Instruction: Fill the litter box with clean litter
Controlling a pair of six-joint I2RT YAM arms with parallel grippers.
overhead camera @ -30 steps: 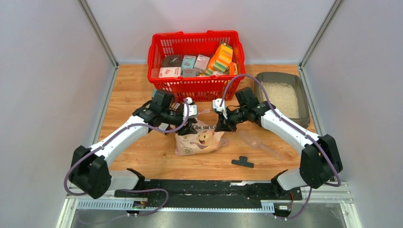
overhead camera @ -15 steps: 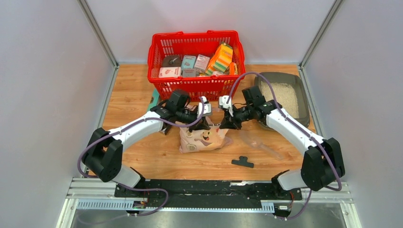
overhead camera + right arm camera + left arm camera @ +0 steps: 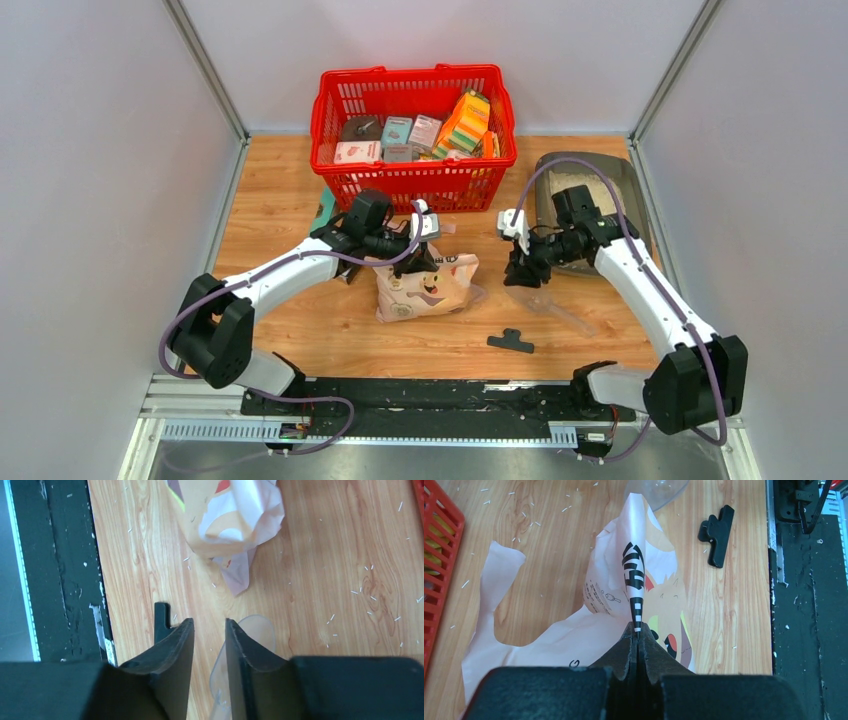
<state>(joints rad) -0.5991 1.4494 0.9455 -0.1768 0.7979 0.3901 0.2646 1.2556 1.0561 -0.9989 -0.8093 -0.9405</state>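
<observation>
The bag (image 3: 425, 285) lies between red basket (image 3: 400, 186) and clip (image 3: 511, 341).

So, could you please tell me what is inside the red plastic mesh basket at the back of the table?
The red plastic mesh basket holds small packages: a white-and-pink box, grey cartons, an orange-and-green striped pack. Its floor and anything beneath them are hidden.
</observation>
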